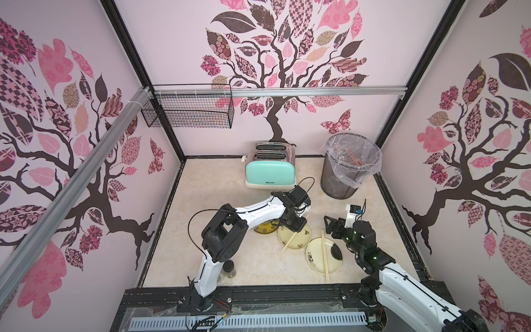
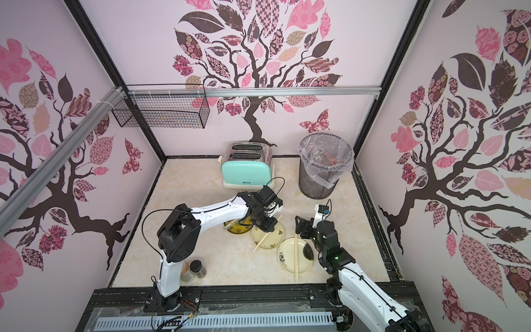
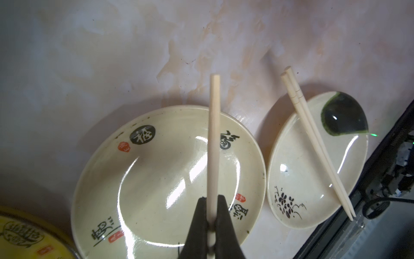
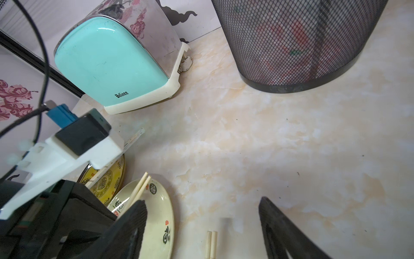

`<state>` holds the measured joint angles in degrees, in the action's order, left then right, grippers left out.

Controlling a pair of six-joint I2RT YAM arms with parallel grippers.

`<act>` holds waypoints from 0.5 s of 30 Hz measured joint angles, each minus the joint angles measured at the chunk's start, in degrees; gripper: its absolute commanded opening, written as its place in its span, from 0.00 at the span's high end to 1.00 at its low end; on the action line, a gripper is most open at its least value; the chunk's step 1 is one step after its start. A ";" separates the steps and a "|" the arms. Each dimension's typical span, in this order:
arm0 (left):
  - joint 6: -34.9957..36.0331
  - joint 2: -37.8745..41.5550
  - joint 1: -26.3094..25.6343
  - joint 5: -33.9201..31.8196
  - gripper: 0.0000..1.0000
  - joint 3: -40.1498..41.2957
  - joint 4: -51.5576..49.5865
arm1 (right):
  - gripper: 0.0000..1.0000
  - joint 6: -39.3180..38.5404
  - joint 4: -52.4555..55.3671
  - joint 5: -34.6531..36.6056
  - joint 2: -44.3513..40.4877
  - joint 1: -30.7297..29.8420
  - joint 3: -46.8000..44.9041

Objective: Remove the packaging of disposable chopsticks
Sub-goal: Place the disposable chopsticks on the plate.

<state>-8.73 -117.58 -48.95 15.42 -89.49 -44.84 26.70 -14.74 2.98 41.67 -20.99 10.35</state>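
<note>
Marbled cream tabletop point(image 1: 253, 267) inside a tree-patterned enclosure is seen in both top views. Between the pressed-together fingers of the left gripper point(image 3: 212, 199), a pair of disposable chopsticks point(image 3: 214, 134) is clamped near its middle, its long axis carried across the calligraphy plate point(image 3: 145, 206) below. No sleeve can be made out on this pair. The right gripper point(image 4: 201, 201) is held with its fingers spread wide and nothing between them. It sits just past the end of a second bare pair point(image 4: 211, 244), which lies across the green-blotched plate point(image 3: 302, 179). A third pair point(image 4: 100, 173) is laid across the yellow plate point(image 4: 112, 186), just beside the calligraphy plate on the side away from the right arm. A clear packaging end point(image 4: 136, 136) appears to project from it toward the mint toaster point(image 4: 112, 62), so this pair is judged not yet unwrapped, and the left arm is judged nearer to it. Red-printed sleeves point(image 1: 352, 159) are seen inside the lined mesh wastebasket point(image 1: 336, 184).
</note>
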 measured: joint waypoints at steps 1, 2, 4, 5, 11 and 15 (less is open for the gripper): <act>0.00 -0.61 0.04 -0.37 1.00 -0.55 -0.39 | 0.19 0.07 -0.20 0.00 -0.09 0.00 0.00; 0.02 -1.22 0.07 -0.74 1.00 -0.98 -0.72 | 0.18 0.11 -0.39 0.00 -0.11 0.00 -0.02; 0.02 -1.86 0.17 -1.49 1.00 -1.38 -1.16 | 0.18 0.13 -0.63 0.00 -0.11 0.00 -0.02; 0.04 -2.01 0.20 -1.84 1.00 -1.51 -1.44 | 0.18 0.15 -0.68 0.00 -0.11 0.00 -0.02; 0.46 -4.42 0.20 -3.21 1.00 -4.68 -3.28 | 0.17 0.17 -0.92 0.00 -0.11 0.00 -0.04; 0.83 -5.51 0.20 -3.58 1.00 -5.88 -4.35 | 0.17 0.17 -0.92 0.04 -0.31 0.00 -0.37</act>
<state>-7.90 -123.09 -48.75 11.84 -95.37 -49.19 26.87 -15.66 3.03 41.36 -20.99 9.98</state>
